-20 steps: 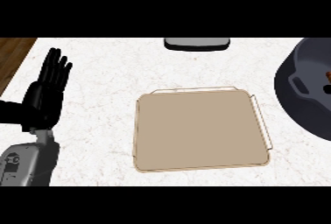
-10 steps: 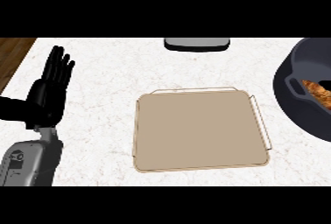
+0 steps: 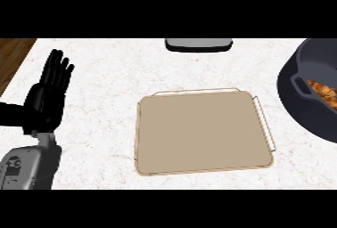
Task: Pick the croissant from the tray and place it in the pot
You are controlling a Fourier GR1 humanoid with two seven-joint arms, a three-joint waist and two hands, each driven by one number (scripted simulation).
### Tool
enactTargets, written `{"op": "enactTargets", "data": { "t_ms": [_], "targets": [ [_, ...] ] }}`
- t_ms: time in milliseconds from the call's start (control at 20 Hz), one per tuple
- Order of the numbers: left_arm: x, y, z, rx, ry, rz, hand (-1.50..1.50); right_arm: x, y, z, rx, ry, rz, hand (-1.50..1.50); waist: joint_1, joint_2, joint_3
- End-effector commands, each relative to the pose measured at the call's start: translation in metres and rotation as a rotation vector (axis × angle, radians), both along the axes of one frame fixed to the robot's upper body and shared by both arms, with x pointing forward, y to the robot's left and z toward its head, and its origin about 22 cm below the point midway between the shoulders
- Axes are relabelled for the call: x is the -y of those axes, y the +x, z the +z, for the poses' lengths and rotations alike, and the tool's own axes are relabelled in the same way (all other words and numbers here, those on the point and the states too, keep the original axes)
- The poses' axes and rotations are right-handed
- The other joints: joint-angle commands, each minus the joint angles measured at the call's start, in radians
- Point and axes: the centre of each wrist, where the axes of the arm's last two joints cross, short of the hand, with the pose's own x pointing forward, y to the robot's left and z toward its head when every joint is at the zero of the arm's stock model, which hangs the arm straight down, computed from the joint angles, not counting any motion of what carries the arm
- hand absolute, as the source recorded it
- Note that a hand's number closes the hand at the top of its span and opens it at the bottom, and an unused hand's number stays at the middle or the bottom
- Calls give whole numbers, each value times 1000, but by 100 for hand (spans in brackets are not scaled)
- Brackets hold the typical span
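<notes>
The tan tray (image 3: 201, 131) lies flat in the middle of the white counter with nothing on it. At the right edge stands the dark pot (image 3: 302, 95), and the brown croissant (image 3: 324, 91) lies inside it, partly cut off by the frame. My left hand (image 3: 47, 95) rests open at the left, fingers straight and pointing up, well apart from the tray. My right hand does not show in the head view.
A grey object with a dark rim (image 3: 198, 44) sits at the counter's far edge, above the tray. A strip of wooden floor (image 3: 13, 55) shows past the counter's left edge.
The view has shifted slightly, so more of the pot and the croissant inside it now shows. The left hand has stayed in place.
</notes>
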Motion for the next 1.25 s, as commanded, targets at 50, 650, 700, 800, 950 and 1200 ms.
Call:
{"op": "enactTargets", "data": {
  "t_ms": [50, 650, 700, 800, 950, 1200],
  "targets": [
    [-23, -6, -8, 0, 4, 1, 0, 17, -27, 10, 146, -23, -39, -150, -10, -3, -1],
    [-2, 1, 9, -6, 5, 24, 0, 29, -153, -14, 265, -85, -87, -150, -14, -2, -1],
    [-12, 2, -9, 1, 12, 19, 0, 38, -159, -1, 270, -90, -98, -150, -13, -1, -1],
    [-43, -1, 14, 13, -2, 29, 0, 35, -187, -17, 264, -86, -109, -150, -16, -3, -1],
    [-16, -9, -5, 8, 5, 26, 0, 46, -227, -24, 254, -97, -112, -150, -13, -2, 0],
    [14, 2, -10, 8, -3, -3, 0, 39, -247, -14, 255, -83, -119, -150, -8, 0, -1]
  ]
}}
